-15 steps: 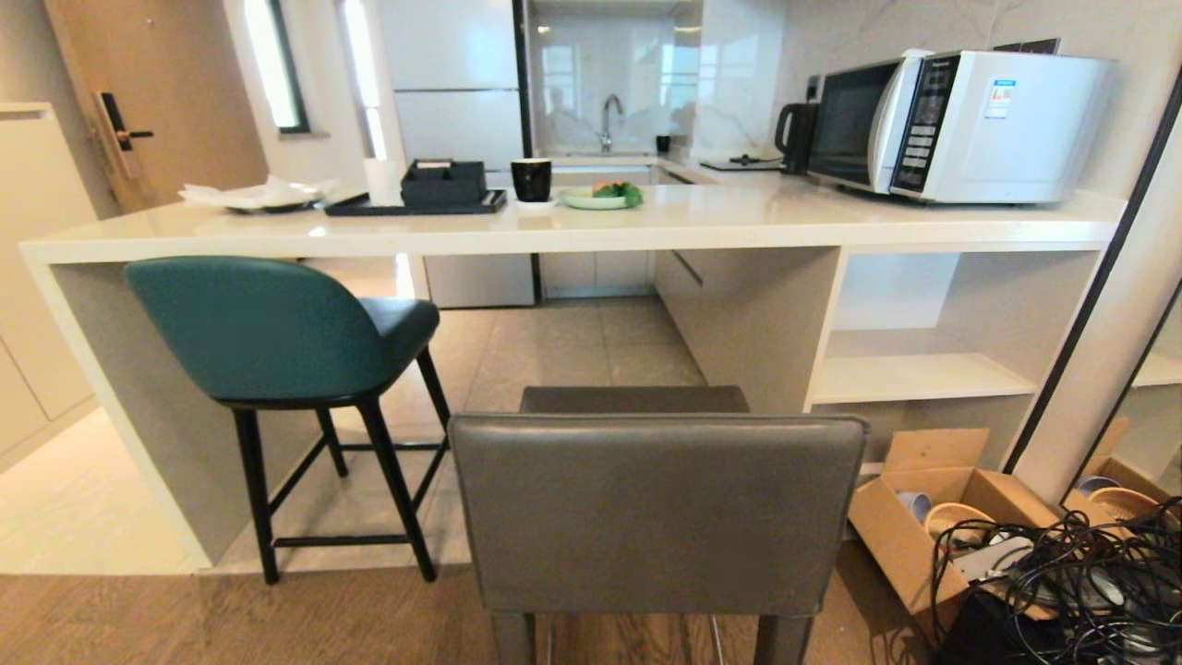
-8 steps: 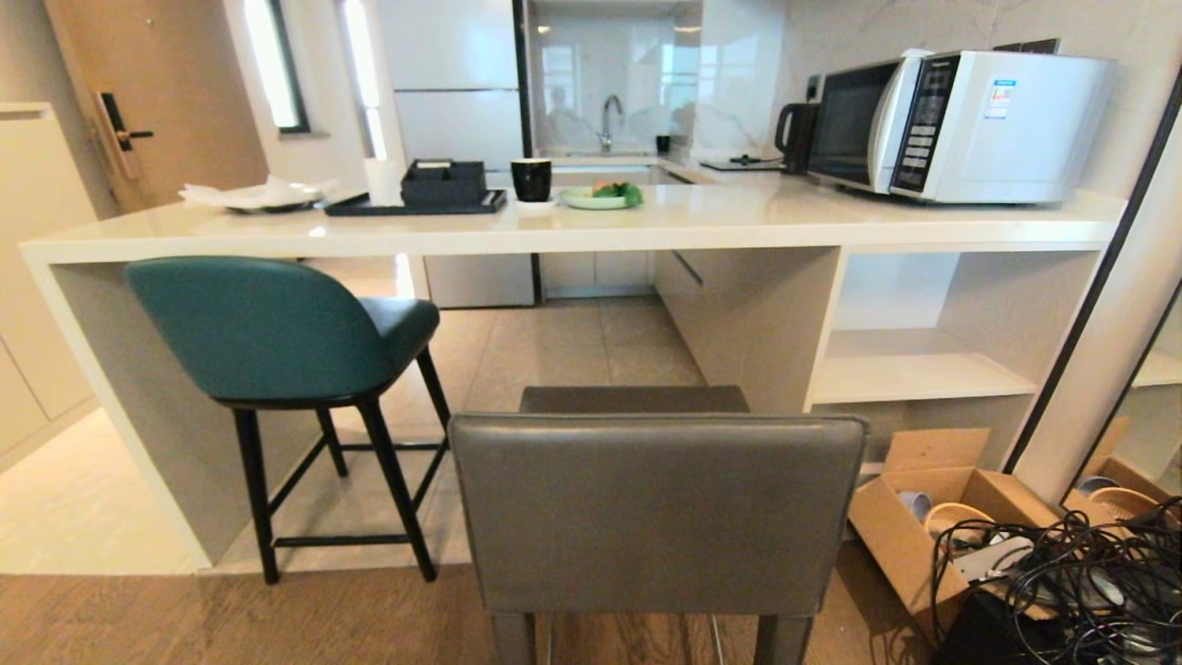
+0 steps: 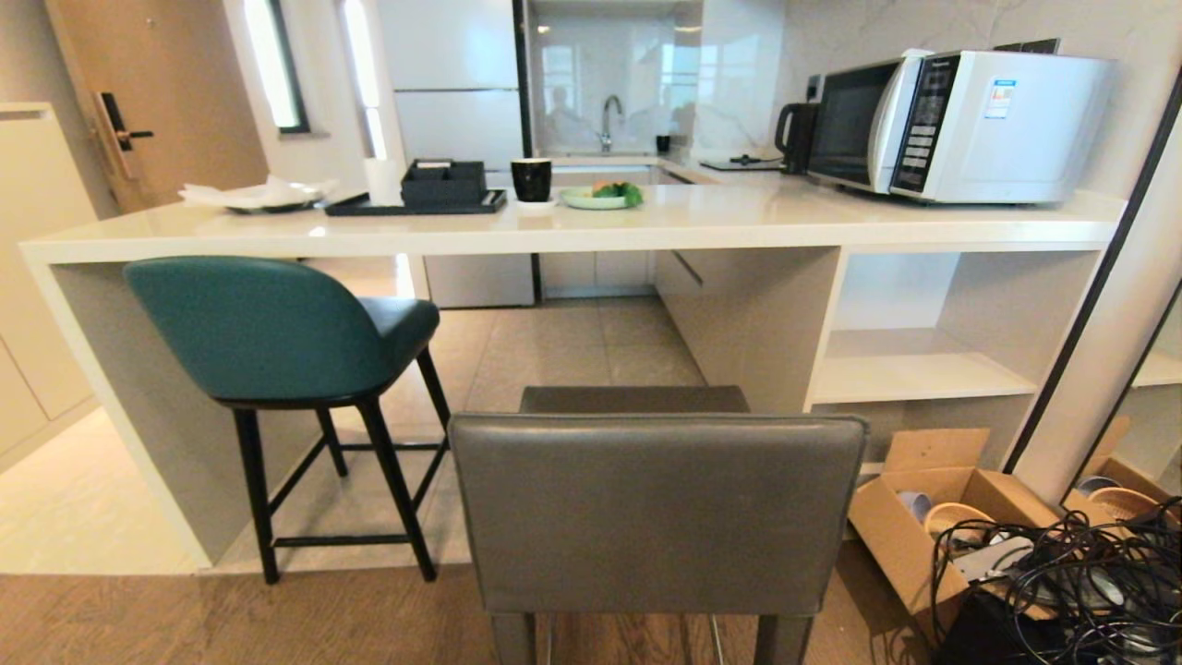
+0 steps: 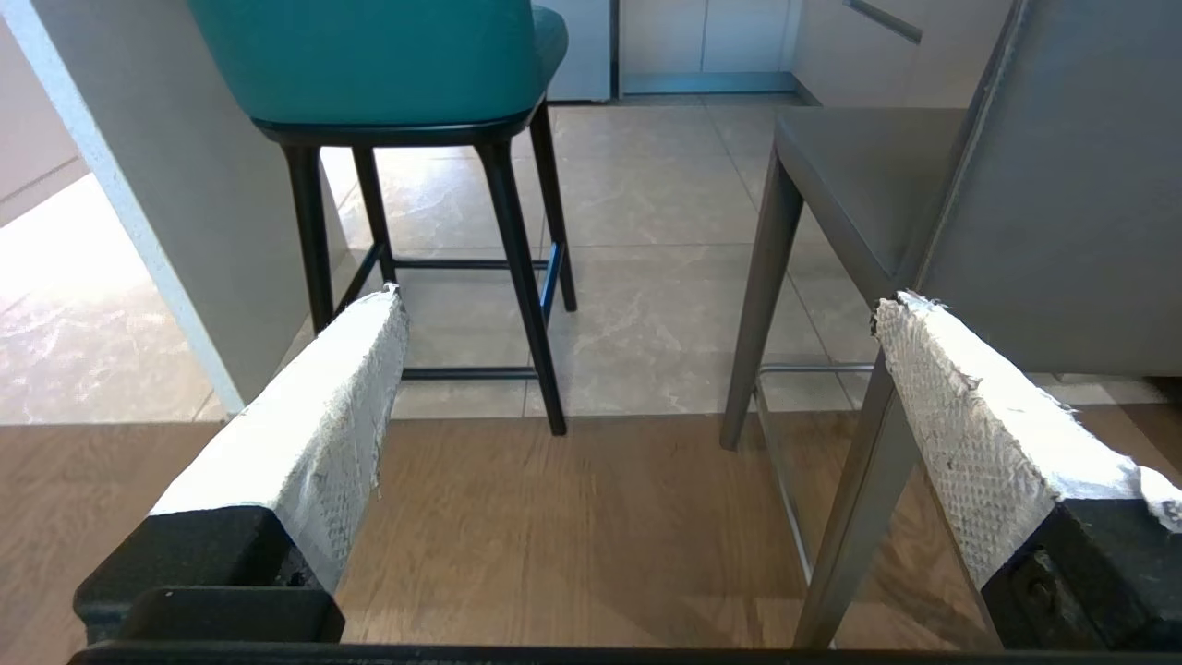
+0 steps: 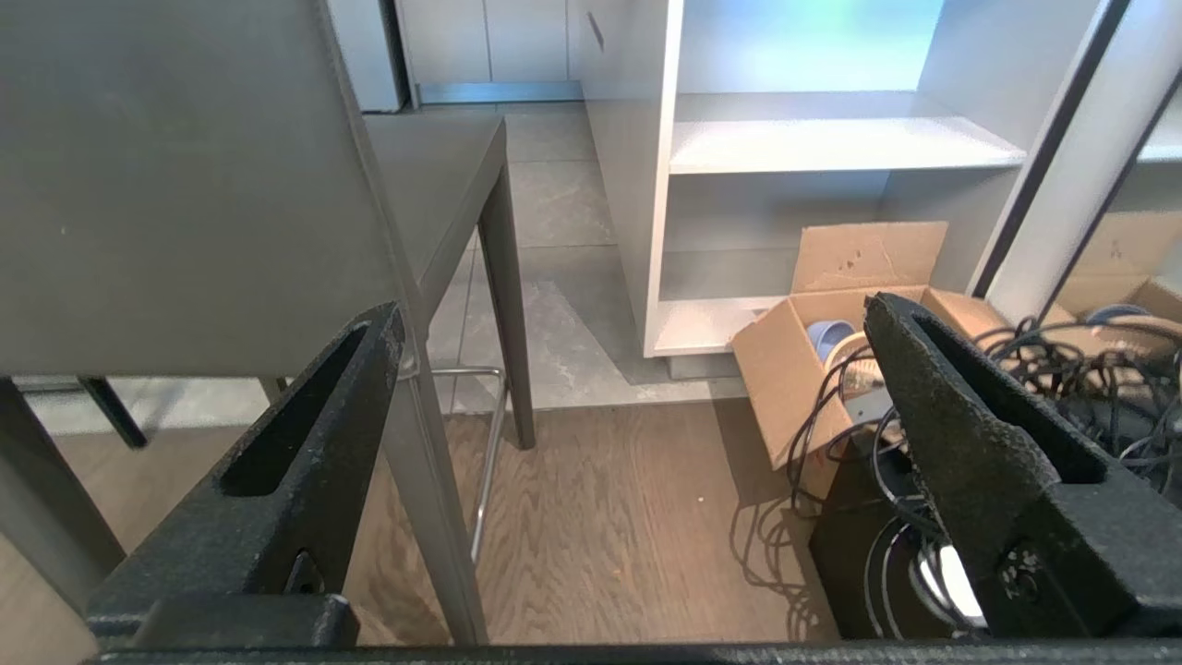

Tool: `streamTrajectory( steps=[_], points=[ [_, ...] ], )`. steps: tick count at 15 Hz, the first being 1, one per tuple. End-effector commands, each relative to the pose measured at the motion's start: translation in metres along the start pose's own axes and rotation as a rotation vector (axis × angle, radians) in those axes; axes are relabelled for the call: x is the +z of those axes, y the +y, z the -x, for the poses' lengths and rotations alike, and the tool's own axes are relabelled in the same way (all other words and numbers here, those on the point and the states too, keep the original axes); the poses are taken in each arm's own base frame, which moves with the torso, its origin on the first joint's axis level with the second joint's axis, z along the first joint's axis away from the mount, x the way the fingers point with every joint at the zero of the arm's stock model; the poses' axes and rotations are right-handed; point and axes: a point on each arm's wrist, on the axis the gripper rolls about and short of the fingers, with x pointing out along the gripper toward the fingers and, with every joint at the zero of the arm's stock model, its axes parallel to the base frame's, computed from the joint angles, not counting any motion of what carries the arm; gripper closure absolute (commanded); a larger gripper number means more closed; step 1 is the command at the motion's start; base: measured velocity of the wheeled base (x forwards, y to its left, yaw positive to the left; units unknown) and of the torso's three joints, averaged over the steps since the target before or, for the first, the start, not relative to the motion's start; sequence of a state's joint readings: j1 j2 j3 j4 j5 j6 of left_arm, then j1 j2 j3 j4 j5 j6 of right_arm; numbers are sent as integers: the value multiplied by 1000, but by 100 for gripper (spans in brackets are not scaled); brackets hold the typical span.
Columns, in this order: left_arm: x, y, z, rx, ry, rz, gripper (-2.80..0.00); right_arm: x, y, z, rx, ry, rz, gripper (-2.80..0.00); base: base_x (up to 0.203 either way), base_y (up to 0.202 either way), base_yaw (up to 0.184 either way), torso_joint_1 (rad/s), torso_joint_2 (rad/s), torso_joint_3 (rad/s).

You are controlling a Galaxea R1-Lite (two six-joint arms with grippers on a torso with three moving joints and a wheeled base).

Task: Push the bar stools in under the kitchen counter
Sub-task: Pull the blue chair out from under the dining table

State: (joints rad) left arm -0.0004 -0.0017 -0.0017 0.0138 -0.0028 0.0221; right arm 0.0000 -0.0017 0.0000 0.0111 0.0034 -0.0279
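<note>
The grey square-backed bar stool (image 3: 656,508) stands right before me on the wood floor, its back toward me, short of the kitchen counter (image 3: 572,231). The teal bar stool (image 3: 268,328) stands at the left, its seat partly under the counter's white top, beside the side panel. Neither arm shows in the head view. My left gripper (image 4: 637,305) hangs open and empty, low, to the left of the grey stool (image 4: 923,194), with the teal stool (image 4: 388,65) farther off. My right gripper (image 5: 633,314) is open and empty, to the right of the grey stool (image 5: 185,185).
An open cardboard box (image 3: 942,517) and a tangle of black cables (image 3: 1071,582) lie on the floor at the right, below the counter's open shelves (image 3: 914,369). A microwave (image 3: 951,125), tray, cup and plate sit on the counter. Tile floor runs under the counter.
</note>
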Motion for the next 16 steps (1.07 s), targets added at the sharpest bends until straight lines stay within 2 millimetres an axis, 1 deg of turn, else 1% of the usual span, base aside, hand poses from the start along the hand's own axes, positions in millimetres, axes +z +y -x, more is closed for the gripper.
streamTrajectory(
  steps=[1, 2, 4, 7, 12, 13, 16],
  points=[
    [0, 0, 0, 0, 2, 1, -280, 0, 0, 0, -2, 1, -6, -280, 0, 0, 0, 0, 0, 0],
    [0, 0, 0, -1, 1, -1, -280, 0, 0, 0, 6, 1, 4, 0, 0, 0, 0, 0, 0, 0],
    [0, 0, 0, -1, 0, -1, -280, 0, 0, 0, 14, 2, 47, 0, 0, 0, 0, 0, 0, 0],
    [0, 0, 0, 0, -1, 17, -280, 0, 0, 0, 7, 1, 1, 0, 0, 0, 0, 0, 0, 0],
    [0, 0, 0, 2, -1, 19, -280, 0, 0, 0, 6, 0, -2, 0, 0, 0, 0, 0, 0, 0],
    [0, 0, 0, 0, -1, 16, 0, 0, 0, 0, 6, 0, -2, 0, 0, 0, 0, 0, 0, 0],
    [0, 0, 0, 2, -1, 19, 0, 0, 0, 0, 6, 0, -3, 0, 0, 0, 0, 0, 0, 0]
  ],
)
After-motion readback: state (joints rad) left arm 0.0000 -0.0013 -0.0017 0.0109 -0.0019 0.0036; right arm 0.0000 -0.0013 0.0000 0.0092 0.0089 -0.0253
